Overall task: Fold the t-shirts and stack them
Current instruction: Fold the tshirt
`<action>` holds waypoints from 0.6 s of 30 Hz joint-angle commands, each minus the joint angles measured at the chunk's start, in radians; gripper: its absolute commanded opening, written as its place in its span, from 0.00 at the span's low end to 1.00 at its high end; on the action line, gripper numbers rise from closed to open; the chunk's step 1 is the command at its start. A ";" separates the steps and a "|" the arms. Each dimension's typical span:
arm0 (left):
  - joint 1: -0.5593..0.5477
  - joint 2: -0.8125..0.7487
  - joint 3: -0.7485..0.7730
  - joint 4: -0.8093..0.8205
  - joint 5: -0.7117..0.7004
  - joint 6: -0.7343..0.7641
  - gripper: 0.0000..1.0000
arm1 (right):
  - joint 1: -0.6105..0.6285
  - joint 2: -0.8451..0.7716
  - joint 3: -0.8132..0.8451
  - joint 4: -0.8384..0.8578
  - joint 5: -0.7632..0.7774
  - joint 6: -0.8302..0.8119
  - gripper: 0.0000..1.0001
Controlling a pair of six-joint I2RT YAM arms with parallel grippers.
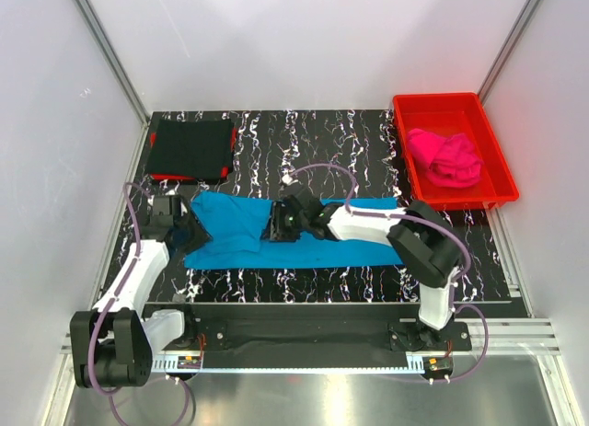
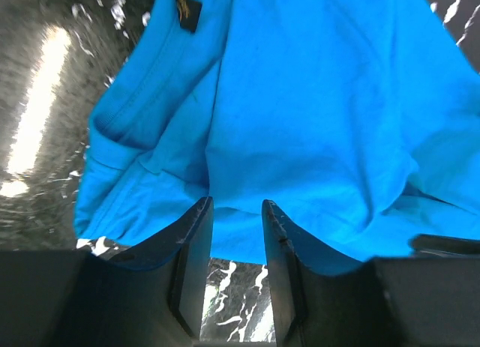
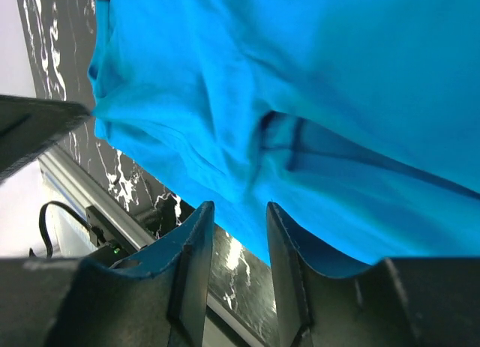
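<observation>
The red bin (image 1: 403,141) at the far right holds the bunched pink shirt (image 1: 446,157). The blue shirt (image 1: 230,228) lies rumpled mid-table (image 1: 350,141), and the black shirt (image 1: 191,148) sits folded at the far left. My left claw (image 2: 237,204) and right claw (image 3: 240,206) stand narrowly parted at the blue shirt's edge. Neither pinches it.

A matt, creased turquoise-blue cloth t-shirt (image 2: 315,115) is seen; glare is caught on the glossy black white-veined tabletop (image 2: 37,100); the red plastic bin (image 1: 446,118) is shown smooth.
</observation>
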 commanded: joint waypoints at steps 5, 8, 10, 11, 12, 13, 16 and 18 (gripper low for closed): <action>0.005 -0.006 -0.067 0.127 0.007 -0.054 0.38 | 0.042 0.064 0.046 0.152 -0.028 0.033 0.42; 0.005 -0.025 -0.088 0.176 0.004 -0.052 0.39 | 0.053 0.084 0.050 0.156 -0.020 0.047 0.42; 0.005 -0.023 -0.101 0.216 0.035 -0.054 0.41 | 0.061 0.102 0.057 0.155 -0.017 0.054 0.41; 0.005 -0.022 -0.105 0.227 0.044 -0.055 0.41 | 0.061 0.108 0.057 0.156 -0.014 0.059 0.42; 0.005 -0.022 -0.116 0.233 0.053 -0.055 0.41 | 0.064 0.114 0.057 0.152 -0.011 0.061 0.41; 0.005 -0.022 -0.119 0.239 0.056 -0.057 0.42 | 0.067 0.118 0.057 0.150 -0.008 0.061 0.41; 0.005 -0.029 -0.128 0.222 0.053 -0.052 0.43 | 0.070 0.121 0.054 0.150 -0.004 0.064 0.41; 0.005 -0.051 -0.133 0.213 0.043 -0.061 0.43 | 0.073 0.119 0.055 0.150 -0.003 0.064 0.41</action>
